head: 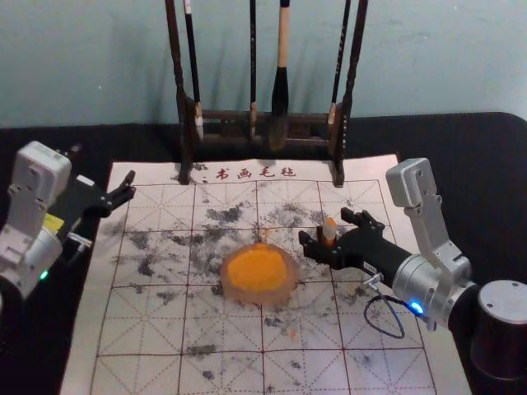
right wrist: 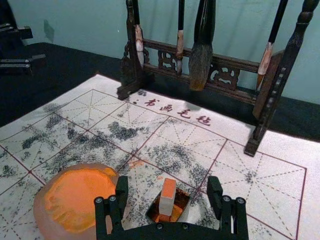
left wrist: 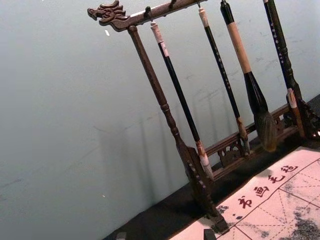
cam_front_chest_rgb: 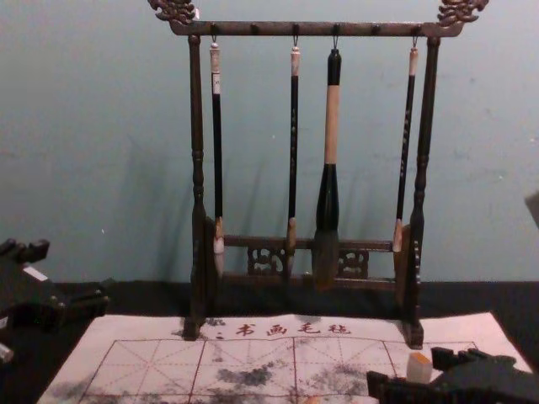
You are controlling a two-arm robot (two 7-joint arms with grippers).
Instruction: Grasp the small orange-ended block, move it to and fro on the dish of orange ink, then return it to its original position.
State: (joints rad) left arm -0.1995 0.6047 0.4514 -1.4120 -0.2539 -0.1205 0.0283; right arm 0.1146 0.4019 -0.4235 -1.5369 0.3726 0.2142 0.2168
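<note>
Black table, gridded white mat on it, dark rack at the mat's far edge

You have dim, diffuse light here; the brush rack throws faint, soft-edged shadows on the wall behind.

Dark brown carved wooden rack, dragon-head end on top bar. Three slim dark-handled calligraphy brushes hang, plus one thick black-and-tan brush between two of them. White cloth mat, red grid, dark characters, black smudges. Black surface, pale blue-grey wall behind.
</note>
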